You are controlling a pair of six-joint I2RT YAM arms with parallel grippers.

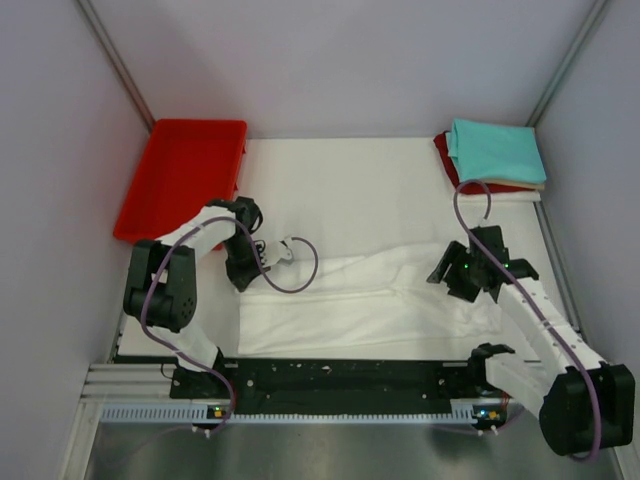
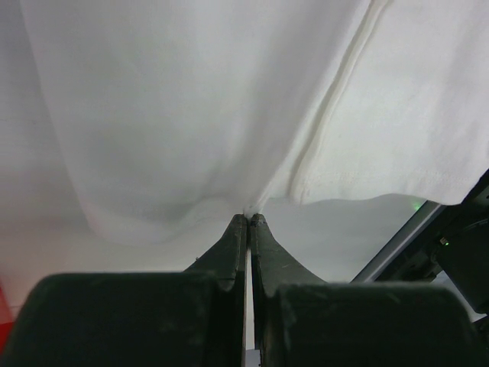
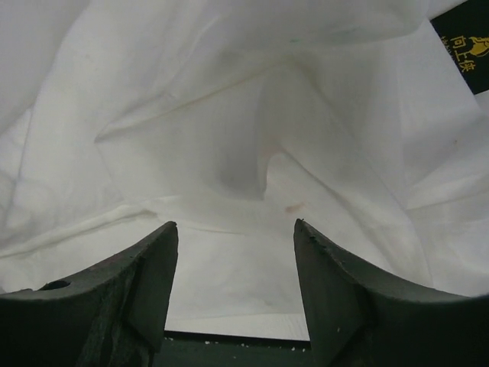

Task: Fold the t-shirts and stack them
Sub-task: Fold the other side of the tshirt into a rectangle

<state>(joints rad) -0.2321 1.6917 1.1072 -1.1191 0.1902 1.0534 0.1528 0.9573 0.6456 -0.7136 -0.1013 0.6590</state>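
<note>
A white t-shirt [image 1: 350, 300] lies crumpled in a long band across the near half of the table. My left gripper [image 1: 244, 275] is shut on its left edge; the left wrist view shows the cloth [image 2: 191, 115] pinched at the closed tips [image 2: 250, 218]. My right gripper [image 1: 465, 280] stands open over the shirt's right part; in the right wrist view the wrinkled white cloth [image 3: 229, 153] lies just beyond its spread fingers [image 3: 157, 260], nothing between them. A folded stack sits at the back right: a teal shirt [image 1: 497, 152] on top, cream and dark red [image 1: 443, 152] edges under it.
A red plastic tray [image 1: 180, 180] sits at the back left, tilted over the table edge. A small dark label [image 3: 462, 38] with yellow characters shows at the top right of the right wrist view. Grey walls enclose the table.
</note>
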